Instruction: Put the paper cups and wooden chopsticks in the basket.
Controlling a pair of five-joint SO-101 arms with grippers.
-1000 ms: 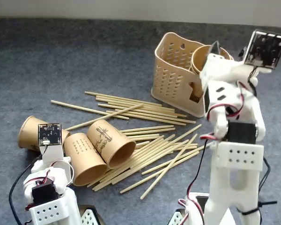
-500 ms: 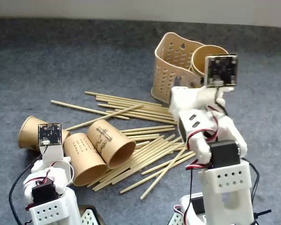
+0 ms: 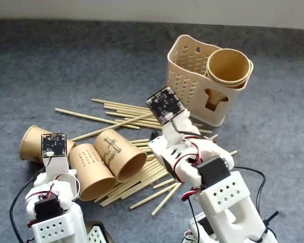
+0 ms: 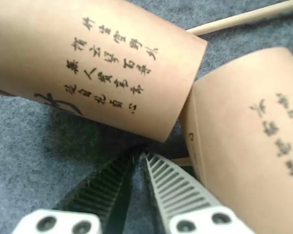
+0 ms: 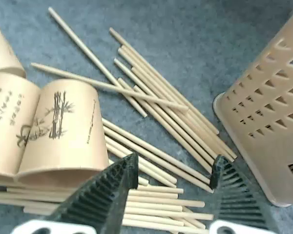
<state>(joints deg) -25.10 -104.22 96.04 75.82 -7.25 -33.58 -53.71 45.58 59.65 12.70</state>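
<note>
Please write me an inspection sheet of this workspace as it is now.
Surface: grey mat, carpet-like.
Job's things: basket standing, nested cups inside; three cups lying on the mat; chopsticks scattered beside them.
Clutter: nothing seen.
Grippers: left gripper shut, empty, near the lying cups; right gripper open, empty, over the chopsticks.
Cables: red and black wires along both arms.
Surroundings: pale wall behind the mat.

Left arm (image 3: 49, 200) folded back, left tool (image 4: 139, 155) pinched closed. Right arm (image 3: 195, 164) leaning forward, right tool (image 5: 174, 168) spread wide.
</note>
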